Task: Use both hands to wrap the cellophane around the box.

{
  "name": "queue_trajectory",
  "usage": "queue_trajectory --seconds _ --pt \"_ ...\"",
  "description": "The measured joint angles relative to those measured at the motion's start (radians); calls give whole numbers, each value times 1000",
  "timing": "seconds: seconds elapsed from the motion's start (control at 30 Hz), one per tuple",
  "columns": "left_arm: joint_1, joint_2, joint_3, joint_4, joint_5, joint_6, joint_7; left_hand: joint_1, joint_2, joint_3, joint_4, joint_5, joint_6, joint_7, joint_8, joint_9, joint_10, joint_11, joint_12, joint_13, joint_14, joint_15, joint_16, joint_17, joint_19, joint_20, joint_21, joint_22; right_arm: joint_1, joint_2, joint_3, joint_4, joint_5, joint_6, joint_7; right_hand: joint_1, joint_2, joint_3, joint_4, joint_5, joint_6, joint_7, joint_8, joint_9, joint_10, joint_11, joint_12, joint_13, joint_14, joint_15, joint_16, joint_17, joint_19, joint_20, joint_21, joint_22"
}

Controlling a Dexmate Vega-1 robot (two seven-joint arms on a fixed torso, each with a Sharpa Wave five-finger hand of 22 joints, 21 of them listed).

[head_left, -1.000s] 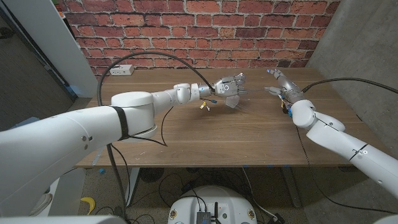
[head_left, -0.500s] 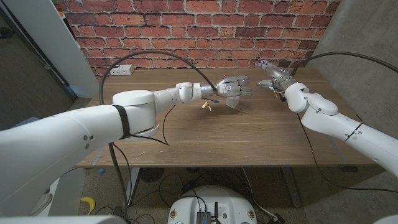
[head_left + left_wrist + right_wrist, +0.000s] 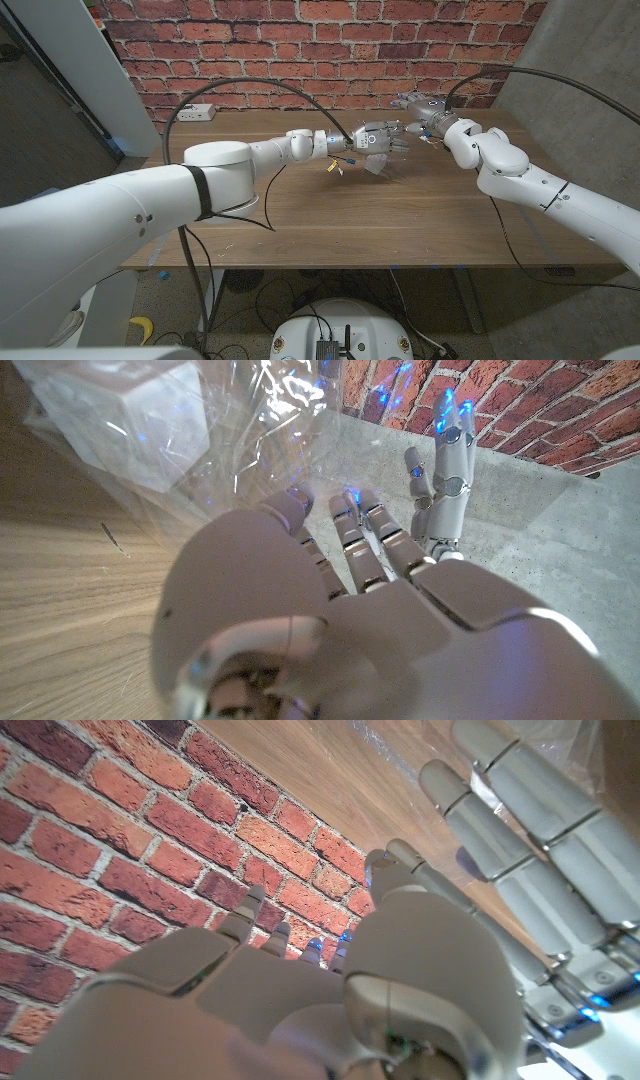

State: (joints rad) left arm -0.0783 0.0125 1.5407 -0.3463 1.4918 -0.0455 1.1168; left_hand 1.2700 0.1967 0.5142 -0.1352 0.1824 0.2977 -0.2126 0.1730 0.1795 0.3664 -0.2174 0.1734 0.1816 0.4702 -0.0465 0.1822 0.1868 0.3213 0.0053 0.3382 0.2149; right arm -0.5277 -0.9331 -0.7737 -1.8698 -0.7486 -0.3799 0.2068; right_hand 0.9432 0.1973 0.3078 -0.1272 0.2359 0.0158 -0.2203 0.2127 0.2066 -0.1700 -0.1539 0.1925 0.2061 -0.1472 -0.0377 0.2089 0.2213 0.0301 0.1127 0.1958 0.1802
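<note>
Box: small white box [image 3: 135, 422], seen in the left wrist view inside a loose sheet of clear cellophane [image 3: 250, 435]; it hangs in the film from the left hand, above the wooden table [image 3: 300, 215].
Cellophane: crinkled, glossy, partly bunched over the box, with slack hanging above the table; in the head view it reads as a pale translucent lump [image 3: 378, 165] just below the left hand.
Left hand: left hand [image 3: 374, 139] is at the cellophane, fingers reaching forward over the film; the left wrist view shows the fingers [image 3: 352, 535] extended and a little apart, with the sheet hanging from the hand. I cannot tell where the film is actually pinched.
Right hand: right hand [image 3: 420, 108] is raised near the far edge, just beside the left hand, fingers straight and spread, holding nothing.
Handling, box: judged light and rigid; likely to slide on the smooth wood if pushed from one side only.
Handling, film: judged very light, limp, slippery and springy; creases will tend to open again unless held down. It tears if snagged by a fingertip.
Where to hold: best judged at a free edge of the sheet, pinched between thumb and finger, while the other hand presses the box top to keep it from skating.
Risk: film slipping from smooth fingertips; box dragged along with the sheet.
</note>
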Motion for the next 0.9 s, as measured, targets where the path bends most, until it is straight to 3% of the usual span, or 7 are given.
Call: queue_trajectory --seconds 0.1,0.2,0.3,0.37,0.53,0.7,0.9 --pt "-2 -4 5 5 -3 0 -2 0 0 4 4 0 0 0 0 0 -3 3 0 0 0 0 1 -1 0 0 3 0 4 6 1 3 -14 39 20 30 -8 16 -8 5 68 0 29 11 0 0 4 -2 0 0 0 -2 -4 4 0 -3" --pt "-3 -5 7 8 -4 0 -9 0 0 4 4 0 0 0 0 0 -3 3 0 0 -1 0 1 -3 0 0 3 -2 4 15 13 7 -11 72 31 75 -14 29 -15 5 198 -1 83 33 -2 -9 11 -4 0 0 4 -10 -9 9 0 -4" --pt "-3 -10 9 14 -5 0 -14 0 0 7 7 0 0 0 0 0 -3 3 4 0 -6 -5 4 -3 -5 6 3 -4 -2 25 30 13 5 108 38 126 -32 22 -22 5 402 -2 168 65 0 -29 15 -6 23 3 13 -16 -6 6 1 -4" --pt "-4 -12 9 18 -4 0 -17 0 0 8 8 0 0 0 2 0 -3 3 4 0 -6 -5 4 -3 -6 6 3 -4 -7 34 45 20 29 138 38 161 -41 14 -30 5 502 -2 209 79 19 -47 23 -6 41 4 13 -21 10 3 5 -6" --pt "-4 -15 9 23 -3 2 -27 -4 4 9 15 0 0 0 5 0 -3 3 4 0 -6 -5 3 -3 -8 8 3 -3 -11 54 70 38 77 180 47 214 -48 4 -39 3 772 -1 298 78 132 -55 32 -11 63 2 16 -20 32 -7 5 -8" --pt "-4 -15 9 21 3 7 -32 -4 4 11 17 0 0 0 5 0 -3 3 8 0 -6 -5 4 -3 -9 9 3 -3 -5 69 74 58 89 197 56 214 -49 -13 -55 -4 865 0 297 43 228 -59 43 -11 98 3 32 -14 58 -32 5 -8" --pt "-4 -15 5 22 9 18 -33 -4 4 14 20 0 0 0 5 0 -3 3 8 0 -3 -7 4 -3 -9 9 3 2 0 85 69 86 74 214 30 214 -49 -33 -74 5 964 4 314 25 325 -58 55 -8 146 5 48 -14 111 -37 12 -5"
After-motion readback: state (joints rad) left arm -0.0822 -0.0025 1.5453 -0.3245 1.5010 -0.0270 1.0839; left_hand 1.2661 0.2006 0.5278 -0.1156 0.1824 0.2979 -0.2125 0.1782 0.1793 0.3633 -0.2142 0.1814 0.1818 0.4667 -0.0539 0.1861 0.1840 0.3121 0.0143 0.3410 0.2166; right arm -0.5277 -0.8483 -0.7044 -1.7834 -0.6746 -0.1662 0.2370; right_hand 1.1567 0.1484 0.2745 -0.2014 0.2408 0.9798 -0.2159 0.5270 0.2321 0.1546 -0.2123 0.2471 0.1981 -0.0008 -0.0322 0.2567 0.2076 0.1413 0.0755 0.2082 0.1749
